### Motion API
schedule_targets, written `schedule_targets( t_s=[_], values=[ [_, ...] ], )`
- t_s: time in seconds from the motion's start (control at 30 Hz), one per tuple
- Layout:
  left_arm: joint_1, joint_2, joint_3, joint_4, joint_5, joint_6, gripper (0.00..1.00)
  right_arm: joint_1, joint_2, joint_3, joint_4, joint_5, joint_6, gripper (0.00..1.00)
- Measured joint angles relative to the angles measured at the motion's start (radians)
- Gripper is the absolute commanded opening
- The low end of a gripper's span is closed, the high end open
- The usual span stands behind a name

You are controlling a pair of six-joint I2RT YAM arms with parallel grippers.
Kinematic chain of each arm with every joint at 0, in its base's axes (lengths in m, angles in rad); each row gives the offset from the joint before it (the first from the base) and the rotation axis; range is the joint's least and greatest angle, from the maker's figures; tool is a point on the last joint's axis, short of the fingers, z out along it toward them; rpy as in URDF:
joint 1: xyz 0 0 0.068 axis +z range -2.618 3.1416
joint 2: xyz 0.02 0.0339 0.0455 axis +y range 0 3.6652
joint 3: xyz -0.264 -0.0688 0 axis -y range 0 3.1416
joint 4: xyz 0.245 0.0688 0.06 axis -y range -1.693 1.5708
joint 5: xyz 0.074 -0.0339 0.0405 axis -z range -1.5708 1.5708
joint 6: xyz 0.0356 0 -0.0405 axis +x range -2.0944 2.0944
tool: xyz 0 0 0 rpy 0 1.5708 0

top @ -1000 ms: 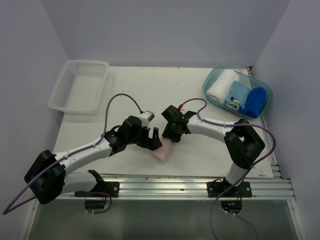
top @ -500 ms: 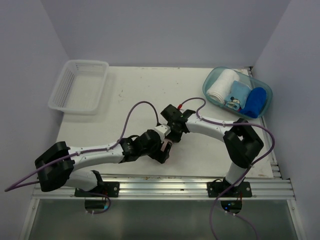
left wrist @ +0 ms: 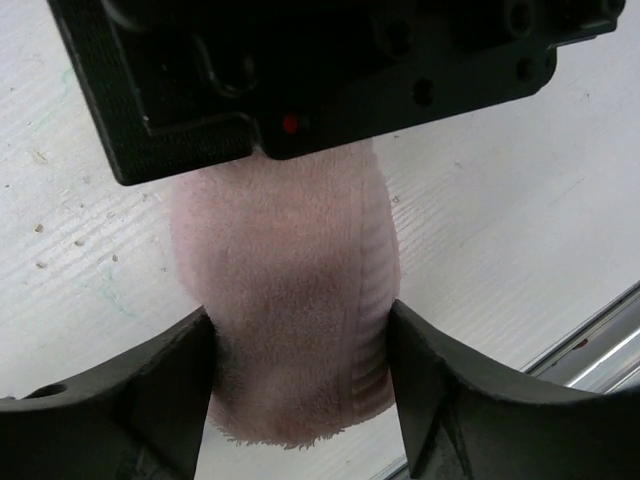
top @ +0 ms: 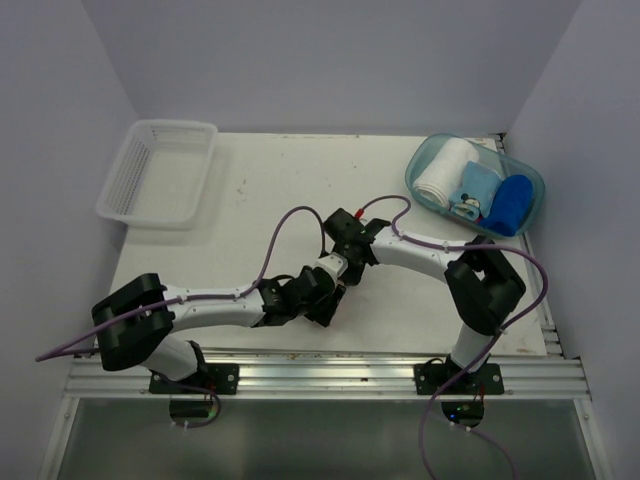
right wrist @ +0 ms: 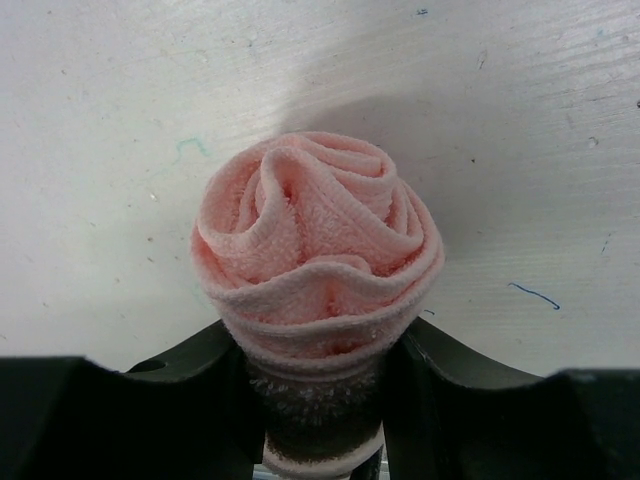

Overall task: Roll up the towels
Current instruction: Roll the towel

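Observation:
A pink towel (right wrist: 315, 230), rolled into a tight cylinder, lies on the white table near the front middle. My right gripper (right wrist: 318, 340) is shut on one end of the roll, and the spiral of the end faces its camera. My left gripper (left wrist: 300, 320) is closing on the roll's other end (left wrist: 290, 290), with both fingers pressed into its sides. The black body of the right gripper (left wrist: 330, 70) is just beyond. In the top view the left gripper (top: 322, 292) and right gripper (top: 347, 262) meet head to head, and the towel is almost hidden between them.
A clear blue bin (top: 421, 158) at the back right holds a white rolled towel (top: 443, 172), a blue rolled towel (top: 510, 203) and a patterned blue cloth (top: 470, 195). A white mesh basket (top: 160, 170) stands at the back left. A metal rail (top: 330, 378) runs along the near edge.
My left arm has swung right and come in low onto the pink roll, which lay partly exposed before and is now covered. The right gripper has stayed on the roll.

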Motion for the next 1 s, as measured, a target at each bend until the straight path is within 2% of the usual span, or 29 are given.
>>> schedule_targets(
  t_s=[0.13,0.2,0.33,0.47,0.63,1.0],
  values=[
    [0.003,-0.002,-0.001,0.001,0.016,0.000,0.54,-0.006,0.000,-0.001,0.005,-0.008,0.006,0.60],
    [0.018,-0.013,-0.010,0.015,0.057,0.000,0.53,-0.013,-0.007,-0.012,0.023,-0.018,0.000,0.70],
    [0.127,-0.084,-0.098,0.106,0.267,-0.007,0.52,-0.031,-0.068,-0.103,0.097,-0.050,-0.014,0.79],
    [0.229,-0.101,-0.132,0.146,0.407,-0.025,0.51,-0.043,-0.162,-0.184,0.152,-0.054,-0.025,0.81],
    [0.241,-0.090,-0.137,0.195,0.505,-0.050,0.49,-0.046,-0.251,-0.236,0.200,-0.055,-0.035,0.81],
    [0.243,-0.060,-0.137,0.213,0.543,-0.070,0.49,-0.045,-0.204,-0.241,0.211,-0.058,-0.040,0.81]
  ],
)
